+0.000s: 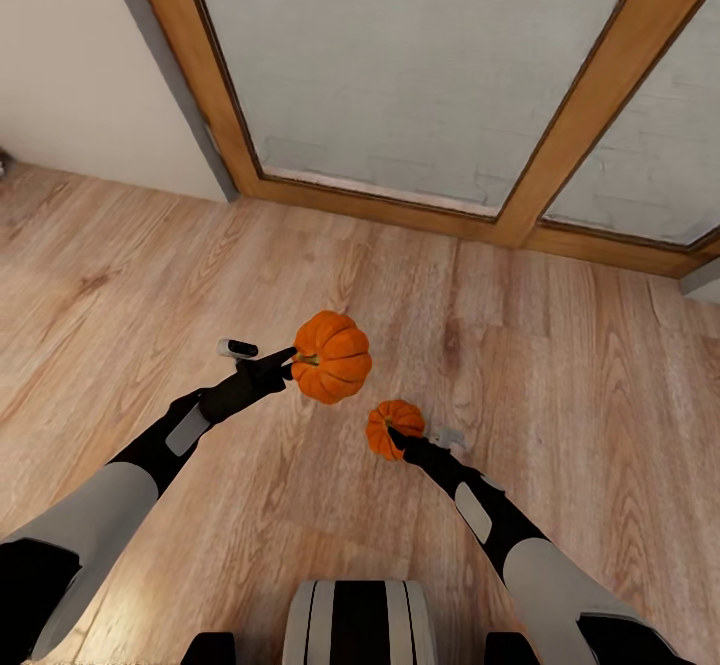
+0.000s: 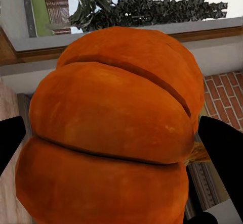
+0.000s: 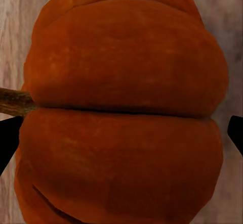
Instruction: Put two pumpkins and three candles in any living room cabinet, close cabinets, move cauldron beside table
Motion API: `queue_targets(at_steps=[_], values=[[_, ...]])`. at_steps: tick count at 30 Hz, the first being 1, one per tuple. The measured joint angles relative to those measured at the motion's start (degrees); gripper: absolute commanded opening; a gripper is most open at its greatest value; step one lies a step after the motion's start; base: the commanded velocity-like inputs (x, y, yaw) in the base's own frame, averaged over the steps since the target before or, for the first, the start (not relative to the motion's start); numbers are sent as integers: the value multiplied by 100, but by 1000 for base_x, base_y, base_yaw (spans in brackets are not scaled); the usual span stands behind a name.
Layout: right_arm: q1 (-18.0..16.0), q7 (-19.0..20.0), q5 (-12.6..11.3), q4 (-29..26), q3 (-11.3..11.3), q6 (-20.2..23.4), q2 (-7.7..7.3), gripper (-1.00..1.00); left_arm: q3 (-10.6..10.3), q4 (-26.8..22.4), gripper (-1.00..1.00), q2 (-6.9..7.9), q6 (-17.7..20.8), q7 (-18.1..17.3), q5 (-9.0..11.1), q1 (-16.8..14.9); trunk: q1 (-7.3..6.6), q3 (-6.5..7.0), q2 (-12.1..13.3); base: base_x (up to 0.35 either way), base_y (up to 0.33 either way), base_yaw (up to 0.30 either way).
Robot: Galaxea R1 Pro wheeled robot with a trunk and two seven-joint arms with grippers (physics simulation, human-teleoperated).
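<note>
1. Left gripper (image 1: 292, 358): clamped on the left pumpkin (image 1: 332, 356), which it carries in the air above the floor (image 1: 560, 385). In the left wrist view a dark finger (image 2: 218, 153) lies against each flank of the fruit (image 2: 114, 133), and the brown stem (image 2: 197, 154) pokes out beside one finger, so the pinch runs across the ribs, not over the stem.

2. Right gripper (image 1: 398, 437): pinching the right pumpkin (image 1: 395, 428), held lower and closer to the trunk than the other. The right wrist view shows the fruit (image 3: 121, 107) between two fingertips (image 3: 10, 138) at the frame edges, its stem (image 3: 15, 101) pointing sideways.

3. Why so held: both pumpkins hang clear of the floor and apart from each other, probably so that they can be carried together without knocking. One in each gripper would save a second trip.

4. Setting: bare wood floor, a pale wall (image 1: 70, 55) and a wood-framed window (image 1: 420, 75) ahead. The robot faces the glass.

5. Stage, as judged: both pumpkins are lifted and in transit, with stowing in a cabinet yet to come. The next move probably calls for a turn of the base toward the cabinet, keeping both grips firm.
</note>
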Motion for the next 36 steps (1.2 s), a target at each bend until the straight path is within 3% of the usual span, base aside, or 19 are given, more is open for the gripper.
queue_targets(at_steps=[5, 15, 36], values=[[0, -16, 71, -36, 3, 3, 5, 100, 0, -2, -100, 0, 0, 6, 1, 0, 0, -2, 0, 0, 0, 6], [-65, -105, 112, -2, 73, -56, 21, 100, 203, 19, -100, 42, -9, -35, 13, 124, 0, -2, 1, 0, 0, 0], [-66, -250, 127, -185, 96, -77, 23, 100, 219, 23, -100, 44, -6, -35, 18, 132, 0, -58, 1, 0, 0, 66]])
